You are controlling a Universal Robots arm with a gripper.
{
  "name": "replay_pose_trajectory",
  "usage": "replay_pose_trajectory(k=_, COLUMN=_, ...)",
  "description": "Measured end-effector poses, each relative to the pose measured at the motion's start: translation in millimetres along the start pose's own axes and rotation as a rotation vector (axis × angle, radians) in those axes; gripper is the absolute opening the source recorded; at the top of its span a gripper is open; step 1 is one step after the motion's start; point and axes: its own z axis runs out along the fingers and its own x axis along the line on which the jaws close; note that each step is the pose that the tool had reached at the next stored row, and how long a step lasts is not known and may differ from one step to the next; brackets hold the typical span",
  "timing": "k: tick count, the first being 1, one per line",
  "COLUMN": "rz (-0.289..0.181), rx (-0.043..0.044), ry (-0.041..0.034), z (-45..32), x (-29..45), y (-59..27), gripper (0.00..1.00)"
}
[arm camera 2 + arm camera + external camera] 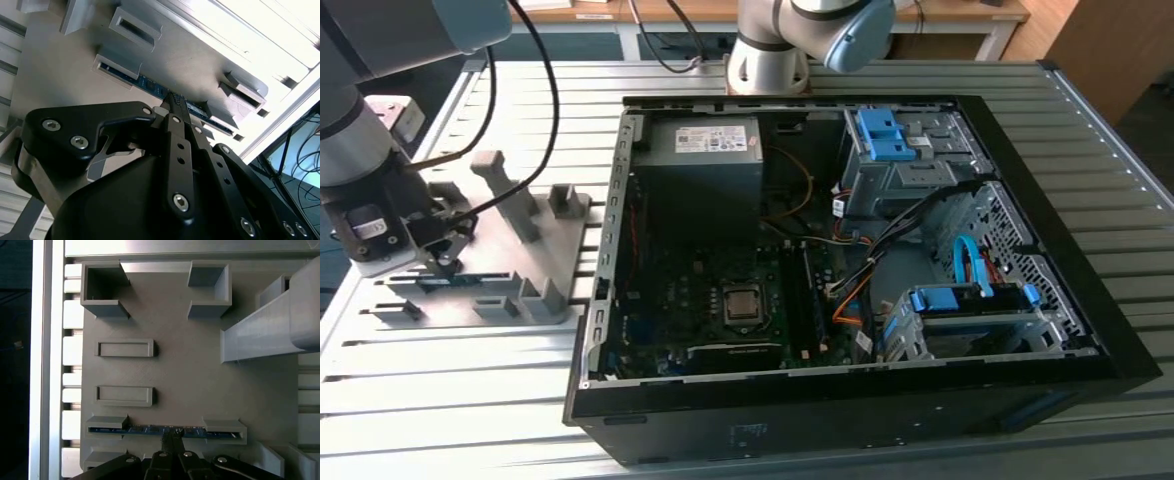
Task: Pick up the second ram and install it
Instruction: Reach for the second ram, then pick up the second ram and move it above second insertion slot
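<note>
Grey slotted holder [190, 370] cradles the second ram [145, 429]; the tool [171, 436] is pinched narrow on its middle.

ext. view high, wrist views close

Grey holder block [190, 380] with a dark blue-green second ram [150, 430].
Black gripper [172, 437]; black computer case [854, 420] with blue drive brackets [887, 135]; silver ribbed table [454, 400].

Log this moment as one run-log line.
gripper: at middle of second ram | ram: seated in grey holder | install: not yet done
</note>
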Motion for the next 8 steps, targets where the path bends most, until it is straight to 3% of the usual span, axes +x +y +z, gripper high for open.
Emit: replay_pose_trajectory(k=8, rz=0.000, rx=0.0000, ry=0.0000, z=0.0, x=0.1, y=0.0, gripper=0.10)
